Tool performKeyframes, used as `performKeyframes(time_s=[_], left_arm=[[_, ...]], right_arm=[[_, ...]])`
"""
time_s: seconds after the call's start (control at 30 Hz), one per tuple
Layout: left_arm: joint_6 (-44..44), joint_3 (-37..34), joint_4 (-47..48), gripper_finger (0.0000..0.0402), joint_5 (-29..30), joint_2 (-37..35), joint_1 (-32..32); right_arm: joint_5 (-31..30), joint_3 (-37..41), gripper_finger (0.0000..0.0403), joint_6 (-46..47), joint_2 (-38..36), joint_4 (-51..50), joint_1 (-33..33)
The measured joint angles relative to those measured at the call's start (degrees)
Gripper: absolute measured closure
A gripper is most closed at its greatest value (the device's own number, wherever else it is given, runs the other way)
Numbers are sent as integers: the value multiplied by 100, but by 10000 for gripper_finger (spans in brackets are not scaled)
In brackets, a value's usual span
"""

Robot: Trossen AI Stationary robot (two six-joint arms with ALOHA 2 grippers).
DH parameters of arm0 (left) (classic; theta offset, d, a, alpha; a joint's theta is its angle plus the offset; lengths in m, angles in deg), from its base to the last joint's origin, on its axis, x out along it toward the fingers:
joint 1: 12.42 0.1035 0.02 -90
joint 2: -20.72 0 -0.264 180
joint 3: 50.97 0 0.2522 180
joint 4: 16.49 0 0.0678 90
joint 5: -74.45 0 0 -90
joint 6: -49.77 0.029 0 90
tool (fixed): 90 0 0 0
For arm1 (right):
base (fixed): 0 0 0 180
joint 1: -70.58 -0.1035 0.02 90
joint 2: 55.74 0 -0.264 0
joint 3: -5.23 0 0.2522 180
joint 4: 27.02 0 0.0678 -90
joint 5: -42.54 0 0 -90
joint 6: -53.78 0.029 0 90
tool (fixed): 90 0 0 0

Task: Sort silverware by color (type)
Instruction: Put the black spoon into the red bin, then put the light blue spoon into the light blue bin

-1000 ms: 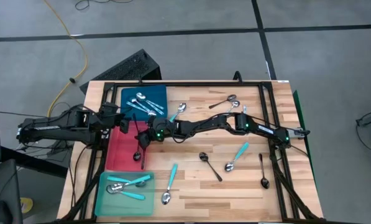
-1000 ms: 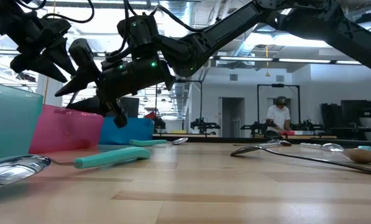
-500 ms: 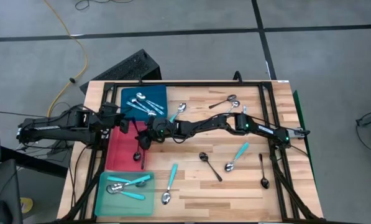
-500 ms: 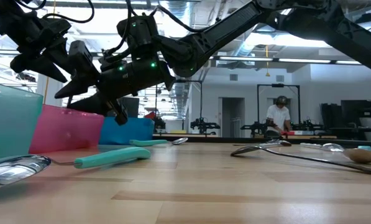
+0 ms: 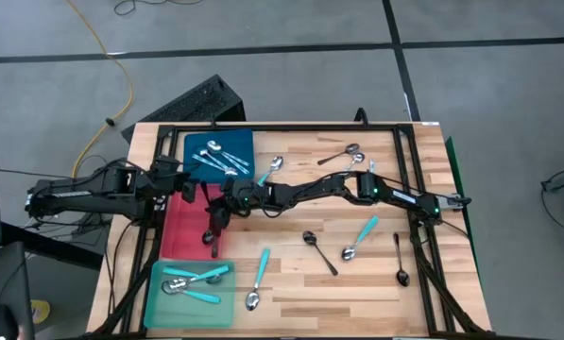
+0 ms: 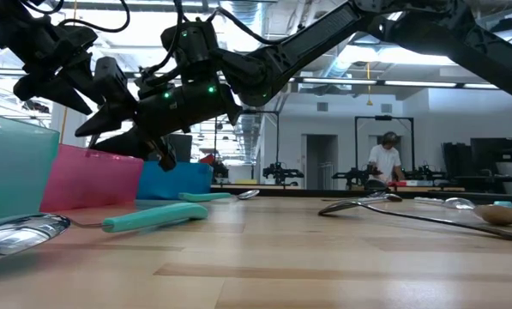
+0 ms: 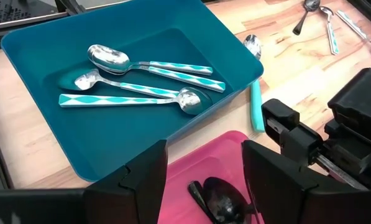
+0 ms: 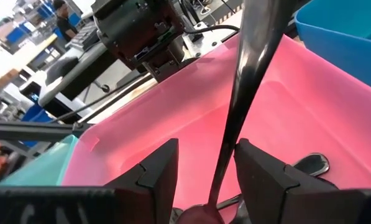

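Your right gripper (image 5: 214, 219), part open around a slim all-black spoon (image 8: 240, 106), is hanging still over the flat pink-red plastic tray (image 5: 179, 236) at the desk's left edge, where another black spoon (image 7: 219, 198) is lying. Your left gripper (image 7: 204, 171) is waiting, fingers apart, beside it

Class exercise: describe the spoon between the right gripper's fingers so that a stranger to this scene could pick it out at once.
Start at the red tray on the table's left side, between the blue and teal trays. Above its inner edge hangs the right gripper, part open around a black spoon pointing bowl-down into the tray. Unlike the black spoon already inside, it is off the floor.
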Motion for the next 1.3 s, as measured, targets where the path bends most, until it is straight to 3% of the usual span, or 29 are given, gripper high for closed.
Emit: performKeyframes(time_s=[0.37, 0.87, 1.0, 1.3], left_arm=[[17, 0, -1, 207, 1, 0, 2], [20, 1, -2, 207, 2, 0, 1], [22, 1, -2, 207, -8, 0, 0], [76, 1, -3, 207, -72, 0, 2]], right_arm=[[-168, 0, 223, -636, -2, -138, 11], [-154, 7, 223, -788, -111, -270, 122], [-118, 0, 223, -926, -422, -783, 231], [-192, -2, 223, -1488, -1460, -3299, 750]])
